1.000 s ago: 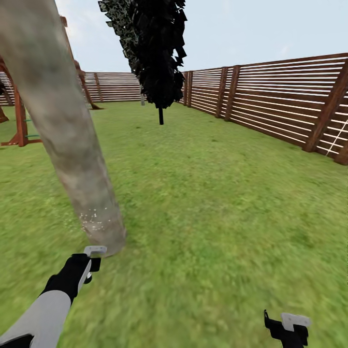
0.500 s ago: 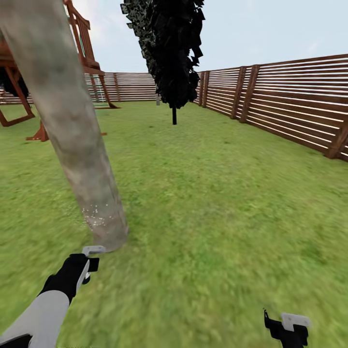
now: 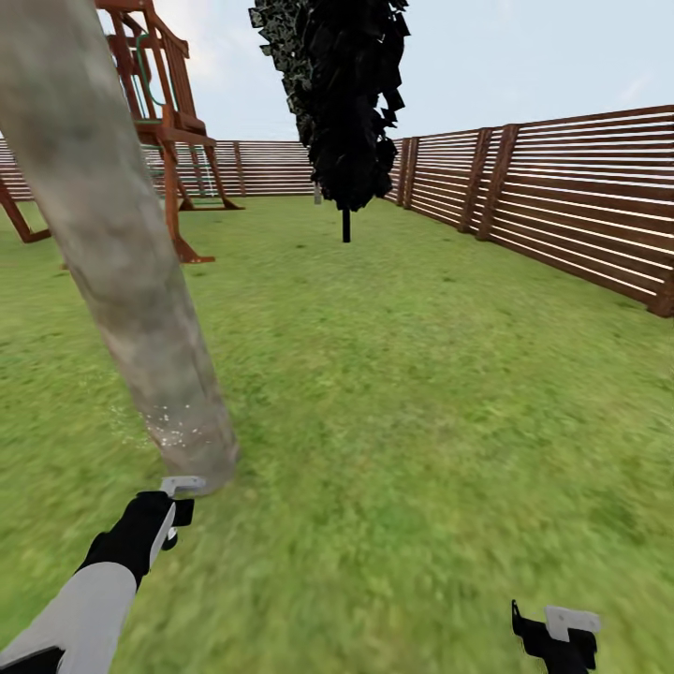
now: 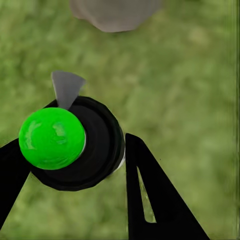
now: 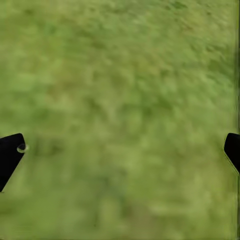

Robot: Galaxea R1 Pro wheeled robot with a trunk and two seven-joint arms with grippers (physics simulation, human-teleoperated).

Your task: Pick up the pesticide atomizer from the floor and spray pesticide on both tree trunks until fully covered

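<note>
A thick mottled grey-beige tree trunk [image 3: 122, 271] leans across the left of the head view, with white specks low on it near its foot. Just in front of its foot, my left gripper [image 3: 173, 513] is shut on the pesticide atomizer [image 3: 183, 486]. In the left wrist view the atomizer [image 4: 87, 150] is a black bottle with a green round top and a grey nozzle. It sits between the black fingers [image 4: 150, 200], and the nozzle points toward the trunk's base [image 4: 116, 12]. My right gripper [image 3: 559, 632] hangs open and empty over grass [image 5: 120, 100].
A narrow dark conifer [image 3: 346, 103] stands mid-lawn ahead. A brown slat fence [image 3: 580, 215] runs along the right and the far side. A wooden play structure [image 3: 159, 112] stands at the back left. Open lawn [image 3: 421, 374] lies to the right of the trunk.
The view has swung left: conifer and fence have slid right in the picture and the play structure has come further into sight. Both arms hold the same pose.
</note>
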